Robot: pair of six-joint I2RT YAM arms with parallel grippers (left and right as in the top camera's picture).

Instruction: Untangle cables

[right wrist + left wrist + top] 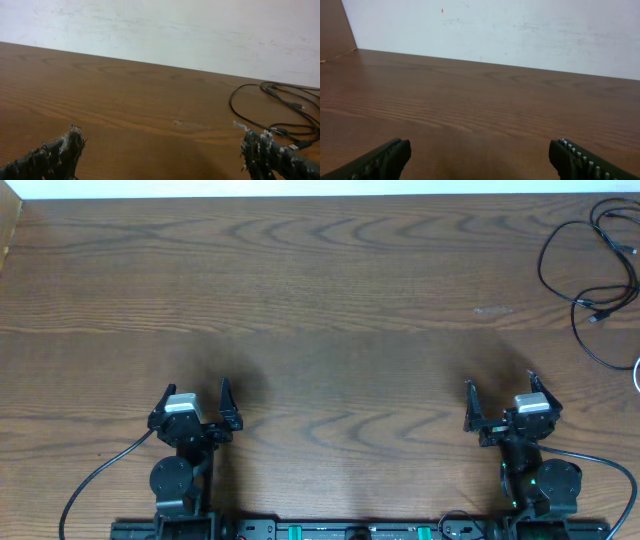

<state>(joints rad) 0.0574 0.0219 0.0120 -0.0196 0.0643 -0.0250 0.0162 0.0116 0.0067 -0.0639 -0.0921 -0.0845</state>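
Cables: thin black cords (592, 303) lie in loose loops in the upper right corner of the overhead frame, on the desk (320, 280), well apart from both arms
Cut off: the loops run out past the right edge and the top right corner of the overhead frame, so their full spread does not show; a pale strand (636, 377) at the right edge is sliced by the frame, with too little of it showing to tell what it is
Hard to make out: where the black cords cross, I cannot tell which lies on top or how many there are; small plugs show in the middle of the bundle
Right wrist view: the cords (280, 131) lie at the right of the frame, cut by its edge, their lower part hidden behind the right-hand finger (270, 157)
Left wrist view: wood grain, a pale wall (520, 30) and a brown panel at the upper left; the cords appear in the other two views alone
Left jaws: spread wide and holding nothing; only the two dark tips enter the bottom corners of the wrist frame
Right jaws: spread wide and holding nothing; whitish flecks on the fingers show in the wrist view, not from overhead
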